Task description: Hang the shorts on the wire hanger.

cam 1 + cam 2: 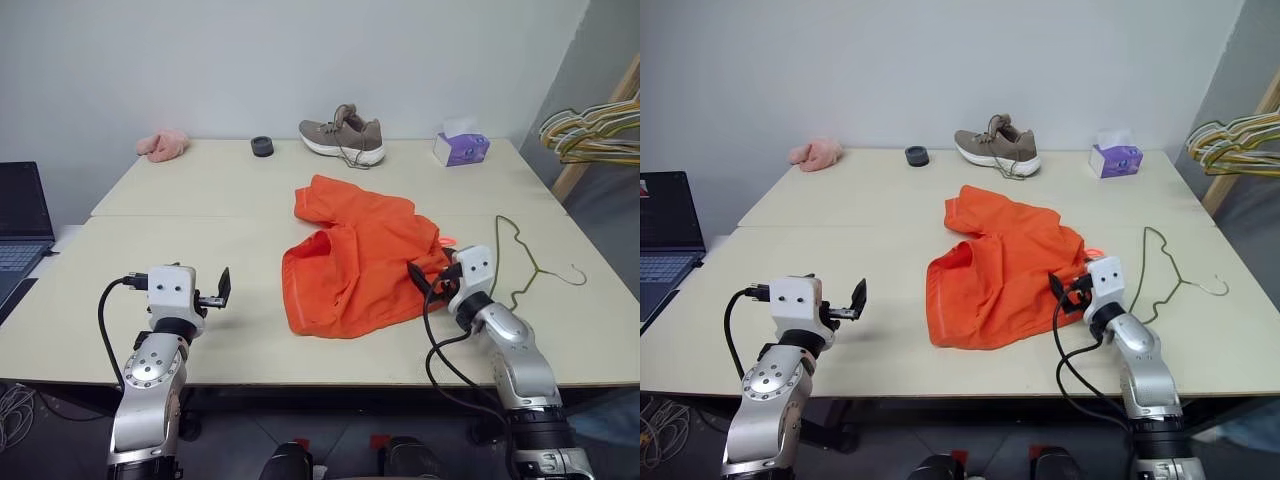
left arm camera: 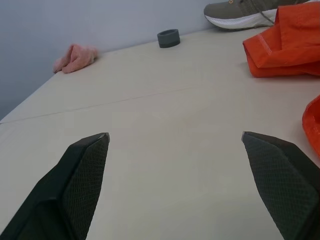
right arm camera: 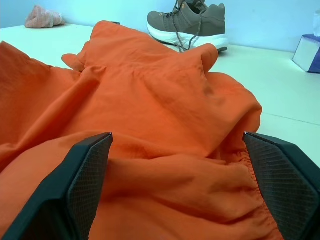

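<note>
lying crumpled in the middle of the desk (image 1: pixel 250 200), the shorts (image 1: pixel 360 260) sit just left of the wire hanger (image 1: pixel 530 262), which lies flat near the desk's right edge. the right gripper (image 1: pixel 425 285) hovers at the shorts' near right edge, fingers (image 3: pixel 90 175) wide apart over the orange fabric. the left gripper (image 1: pixel 222 292) hangs above bare desk well left of the shorts, fingers (image 2: pixel 85 170) spread and empty.

Laptop (image 1: pixel 20 225) cut by frame edge; bunched hangers (image 1: pixel 592 130) cut off likewise
</note>
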Controlling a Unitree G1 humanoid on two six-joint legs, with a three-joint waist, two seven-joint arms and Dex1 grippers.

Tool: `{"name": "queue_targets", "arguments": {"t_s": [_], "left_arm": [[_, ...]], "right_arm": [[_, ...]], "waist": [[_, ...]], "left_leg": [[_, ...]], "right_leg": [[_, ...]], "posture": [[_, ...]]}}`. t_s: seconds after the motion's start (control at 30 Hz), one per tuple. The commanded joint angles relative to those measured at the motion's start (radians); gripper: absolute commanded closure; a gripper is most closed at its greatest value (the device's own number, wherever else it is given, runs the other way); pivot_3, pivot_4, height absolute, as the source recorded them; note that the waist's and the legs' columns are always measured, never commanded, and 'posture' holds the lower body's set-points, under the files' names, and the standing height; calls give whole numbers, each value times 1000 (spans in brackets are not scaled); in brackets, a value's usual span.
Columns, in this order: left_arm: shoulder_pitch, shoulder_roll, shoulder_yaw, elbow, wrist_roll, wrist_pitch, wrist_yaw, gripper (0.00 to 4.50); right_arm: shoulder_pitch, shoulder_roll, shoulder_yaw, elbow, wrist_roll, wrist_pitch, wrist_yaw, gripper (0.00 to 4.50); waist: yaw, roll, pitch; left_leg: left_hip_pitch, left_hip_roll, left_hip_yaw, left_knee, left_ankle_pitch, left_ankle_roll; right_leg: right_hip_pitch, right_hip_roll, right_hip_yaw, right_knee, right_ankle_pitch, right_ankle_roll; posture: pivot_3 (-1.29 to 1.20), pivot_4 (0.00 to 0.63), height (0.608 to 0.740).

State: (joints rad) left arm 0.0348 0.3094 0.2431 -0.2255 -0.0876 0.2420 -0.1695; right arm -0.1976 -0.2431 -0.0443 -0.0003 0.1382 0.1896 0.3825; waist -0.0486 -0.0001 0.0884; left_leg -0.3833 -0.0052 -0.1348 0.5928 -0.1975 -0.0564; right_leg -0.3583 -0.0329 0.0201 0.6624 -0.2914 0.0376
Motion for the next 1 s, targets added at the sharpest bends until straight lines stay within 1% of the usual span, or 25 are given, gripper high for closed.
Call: {"name": "queue_targets", "arguments": {"t_s": [0.03, 0.63, 0.77, 0.9, 1.0], "left_arm": [[-4, 16, -5, -38, 7, -46, -17, 0], [-3, 38, -52, -15, 49, -53, -43, 0], [2, 36, -50, -9, 26, -65, -71, 0], [21, 49, -74, -32, -49, -101, -194, 0], [4, 112, -188, -64, -92, -86, -381, 0]], "right_arm": [[-18, -11, -17, -22, 7, -25, -5, 47], [4, -24, -8, -50, 5, -20, 2, 47], [-4, -33, -3, -50, 0, -21, 9, 47], [-15, -43, -8, -49, -1, -23, 12, 47], [20, -72, 12, -95, 36, -4, 87, 47]], "waist": [[2, 0, 0], [0, 0, 1], [-2, 0, 1], [-6, 1, 2], [-9, 1, 4]], "left_leg": [[0, 0, 0, 0, 0, 0], [0, 0, 0, 0, 0, 0], [0, 0, 0, 0, 0, 0], [0, 0, 1, 0, 0, -1], [-1, 0, 1, 0, -1, -1]], "right_leg": [[0, 0, 0, 0, 0, 0], [0, 0, 0, 0, 0, 0], [0, 0, 0, 0, 0, 0], [0, 0, 0, -1, -1, 0], [-1, -1, 0, -1, -1, 0]], "posture": [[-11, 37, 740], [-37, 44, 740], [-56, 45, 740], [-78, 46, 740], [-101, 47, 740]]}}
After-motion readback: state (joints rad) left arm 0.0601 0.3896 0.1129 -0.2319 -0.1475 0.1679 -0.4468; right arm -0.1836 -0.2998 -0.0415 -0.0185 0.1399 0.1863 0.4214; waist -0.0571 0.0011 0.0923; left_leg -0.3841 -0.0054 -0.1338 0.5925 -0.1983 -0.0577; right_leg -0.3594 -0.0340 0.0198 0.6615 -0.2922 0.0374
